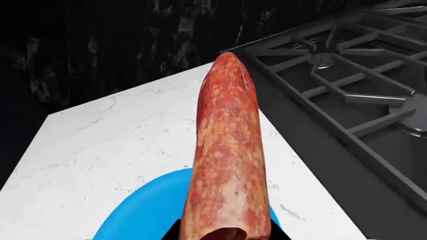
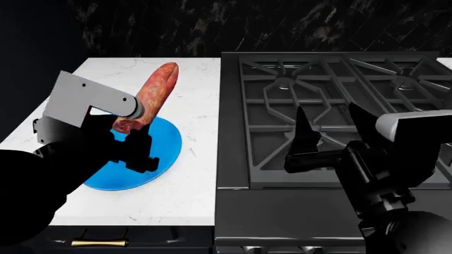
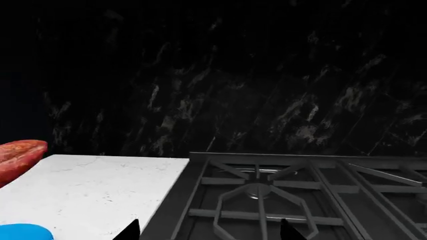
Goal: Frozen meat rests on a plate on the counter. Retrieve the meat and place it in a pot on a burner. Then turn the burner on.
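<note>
The meat (image 2: 156, 87), a reddish-brown mottled log, is held at its cut end by my left gripper (image 2: 133, 132), which is shut on it. It slants up and away over the blue plate (image 2: 141, 172) on the white counter (image 2: 194, 106). The left wrist view has the meat (image 1: 227, 145) running straight out from the left gripper (image 1: 223, 236), over the plate (image 1: 143, 212). My right gripper (image 2: 333, 129) hangs open over the stove grate, empty; the right wrist view shows the right gripper (image 3: 210, 232) above a burner (image 3: 257, 190). The pot is out of view.
The dark stove top (image 2: 233, 159) with black grates adjoins the counter on the right, with burners (image 2: 286, 82) at its back. A black marble wall (image 2: 282, 26) stands behind. The counter's left edge (image 2: 42, 121) drops off into darkness.
</note>
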Available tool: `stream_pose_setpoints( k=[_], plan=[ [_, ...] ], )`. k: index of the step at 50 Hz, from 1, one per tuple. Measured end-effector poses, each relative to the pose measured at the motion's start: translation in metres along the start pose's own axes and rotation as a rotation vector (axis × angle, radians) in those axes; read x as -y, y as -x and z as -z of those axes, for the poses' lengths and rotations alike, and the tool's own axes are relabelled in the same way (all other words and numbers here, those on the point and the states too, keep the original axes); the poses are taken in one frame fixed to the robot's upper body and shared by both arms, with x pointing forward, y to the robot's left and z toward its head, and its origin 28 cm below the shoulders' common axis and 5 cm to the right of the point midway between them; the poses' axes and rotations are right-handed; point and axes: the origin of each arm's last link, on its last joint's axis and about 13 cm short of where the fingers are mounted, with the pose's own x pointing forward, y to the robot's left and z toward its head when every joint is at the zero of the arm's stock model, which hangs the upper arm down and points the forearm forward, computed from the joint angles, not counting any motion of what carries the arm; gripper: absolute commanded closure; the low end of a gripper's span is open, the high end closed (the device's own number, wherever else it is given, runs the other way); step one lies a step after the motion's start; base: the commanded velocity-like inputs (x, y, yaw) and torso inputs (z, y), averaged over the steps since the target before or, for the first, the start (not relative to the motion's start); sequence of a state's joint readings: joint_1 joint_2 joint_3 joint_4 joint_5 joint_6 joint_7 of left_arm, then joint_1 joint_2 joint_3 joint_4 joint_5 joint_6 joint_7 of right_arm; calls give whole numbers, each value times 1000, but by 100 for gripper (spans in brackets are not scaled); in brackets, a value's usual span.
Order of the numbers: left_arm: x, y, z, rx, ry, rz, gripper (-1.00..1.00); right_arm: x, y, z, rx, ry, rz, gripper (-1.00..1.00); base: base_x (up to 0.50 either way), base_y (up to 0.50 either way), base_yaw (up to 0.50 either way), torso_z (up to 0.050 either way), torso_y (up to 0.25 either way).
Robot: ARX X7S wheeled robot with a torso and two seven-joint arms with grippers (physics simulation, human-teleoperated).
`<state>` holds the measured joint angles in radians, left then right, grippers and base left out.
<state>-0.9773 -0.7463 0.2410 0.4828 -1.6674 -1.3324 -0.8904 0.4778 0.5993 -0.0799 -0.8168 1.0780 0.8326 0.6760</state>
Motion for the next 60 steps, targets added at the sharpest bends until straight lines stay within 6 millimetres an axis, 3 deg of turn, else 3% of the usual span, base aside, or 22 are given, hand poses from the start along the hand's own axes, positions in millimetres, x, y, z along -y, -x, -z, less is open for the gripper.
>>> stream_pose_setpoints(
  k=[28,45,60],
  plan=[
    [22,34,-14,151,-75,25,100,2,26,-26,166,-40,7,-100,0,0,0,0,0],
    [25,37,-15,180,-79,30,100,3,30,-28,187,-52,7,-100,0,0,0,0,0],
    [24,34,-16,187,-79,31,100,2,29,-29,178,-57,7,-100,0,-268,0,0,1]
  ],
)
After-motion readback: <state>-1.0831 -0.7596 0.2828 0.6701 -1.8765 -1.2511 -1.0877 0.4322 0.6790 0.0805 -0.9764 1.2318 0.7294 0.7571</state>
